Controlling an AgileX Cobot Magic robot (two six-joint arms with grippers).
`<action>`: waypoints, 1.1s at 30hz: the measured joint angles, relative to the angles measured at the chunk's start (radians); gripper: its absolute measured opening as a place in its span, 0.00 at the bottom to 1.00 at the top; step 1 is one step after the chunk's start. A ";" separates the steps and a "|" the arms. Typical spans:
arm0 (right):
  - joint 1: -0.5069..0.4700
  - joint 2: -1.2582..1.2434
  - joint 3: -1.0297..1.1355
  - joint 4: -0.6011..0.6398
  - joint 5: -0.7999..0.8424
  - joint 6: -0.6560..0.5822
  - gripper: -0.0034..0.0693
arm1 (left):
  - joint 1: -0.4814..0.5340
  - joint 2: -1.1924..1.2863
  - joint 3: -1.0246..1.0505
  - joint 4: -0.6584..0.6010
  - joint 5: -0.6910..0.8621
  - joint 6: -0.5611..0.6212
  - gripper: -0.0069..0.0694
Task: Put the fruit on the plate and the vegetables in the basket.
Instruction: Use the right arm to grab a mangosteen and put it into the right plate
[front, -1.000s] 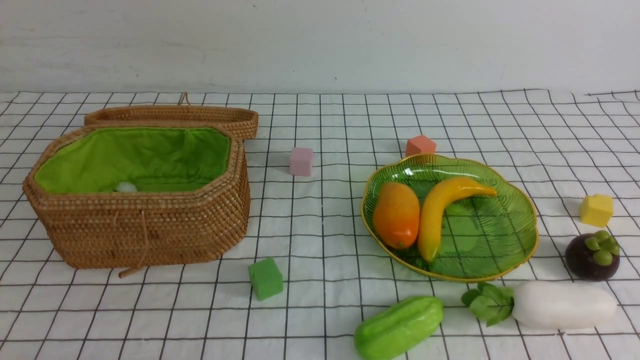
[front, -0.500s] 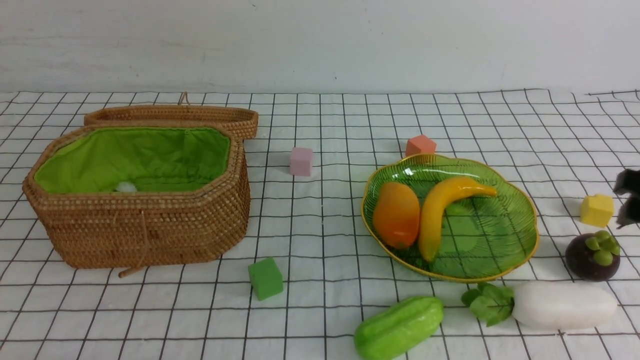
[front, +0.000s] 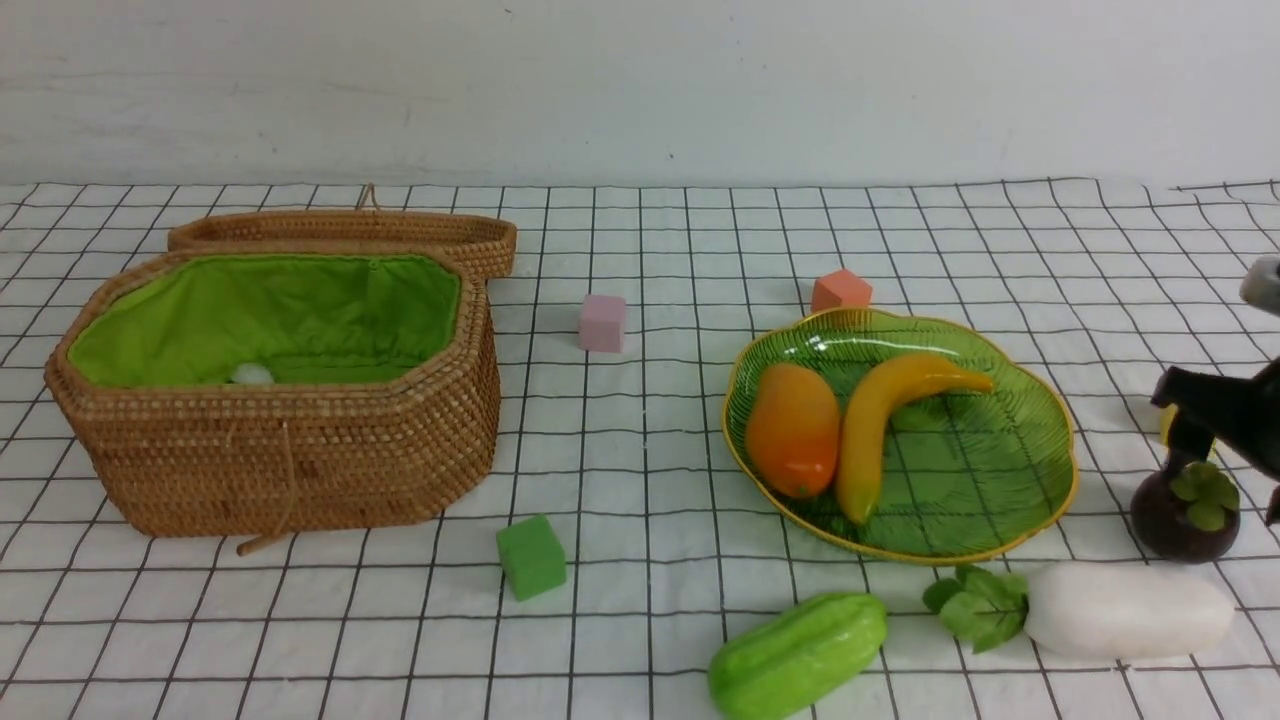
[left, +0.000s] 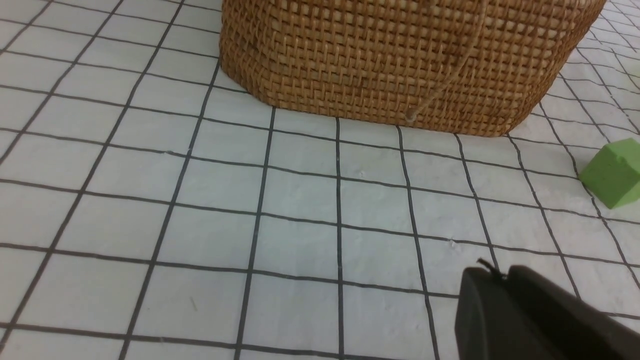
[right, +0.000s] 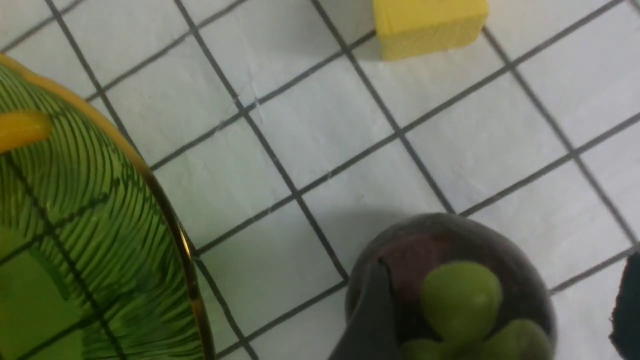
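Observation:
The mango and banana lie on the green plate. The purple mangosteen sits on the cloth to the plate's right. My right gripper is open just above it, one finger on each side; the right wrist view shows the mangosteen between the fingers. The white radish and green gourd lie in front of the plate. The open basket stands at the left. No carrot shows. My left gripper looks shut and empty, low over the cloth in front of the basket.
Small foam cubes lie about: pink, orange behind the plate, green in front of the basket, and yellow just beyond the mangosteen. The basket lid lies open behind it. The plate rim is close to the right gripper.
My right gripper has come in from the right edge and moved down over the mangosteen, now covering most of the yellow cube in the front view. Nothing else moved.

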 joint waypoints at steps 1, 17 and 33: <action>0.000 0.020 -0.001 0.030 0.001 -0.021 0.86 | 0.000 0.000 0.000 0.000 0.000 0.000 0.15; 0.000 -0.118 -0.011 0.236 -0.060 -0.307 0.81 | 0.000 0.000 0.000 0.000 0.000 0.000 0.16; 0.214 0.046 -0.031 0.393 -0.204 -0.463 0.81 | 0.000 0.000 0.000 0.000 0.000 0.000 0.17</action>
